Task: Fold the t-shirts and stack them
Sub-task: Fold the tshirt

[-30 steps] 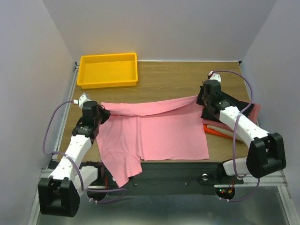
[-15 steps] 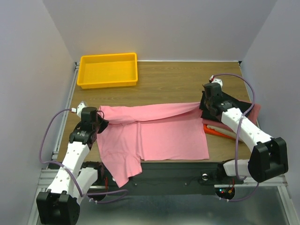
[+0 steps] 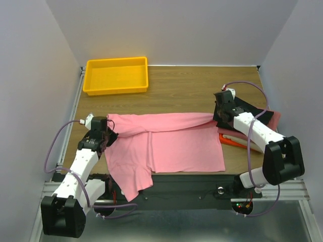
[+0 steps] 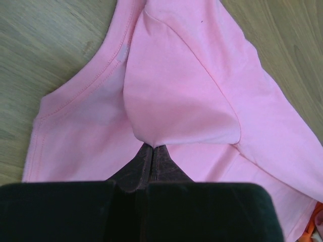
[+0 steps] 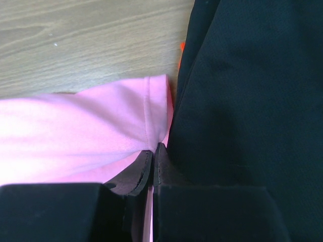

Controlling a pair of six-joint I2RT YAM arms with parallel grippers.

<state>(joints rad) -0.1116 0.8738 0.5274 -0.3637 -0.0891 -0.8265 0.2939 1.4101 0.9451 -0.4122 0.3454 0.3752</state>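
A large pink t-shirt (image 3: 171, 143) lies spread over the table's near middle, its far edge folded toward me into a long band. My left gripper (image 3: 108, 132) is shut on the band's left end, pinching pink cloth (image 4: 176, 101). At the band's right end my right gripper (image 3: 218, 117) is shut on the pink hem (image 5: 146, 126). Right beside that hand lies a stack of folded t-shirts: a black one (image 3: 250, 113) on top, with pink (image 3: 275, 118), beige and orange-red (image 3: 233, 141) edges under it. The black shirt (image 5: 252, 91) fills the right half of the right wrist view.
A yellow plastic tray (image 3: 117, 75) stands at the far left of the wooden table (image 3: 192, 85). The pink shirt's lower left part hangs over the table's front edge (image 3: 132, 184). Grey walls close in left, right and behind.
Both grippers have come toward me and lower, laying the lifted far edge of the pink shirt down as a flatter folded band. Both stay shut on the cloth.
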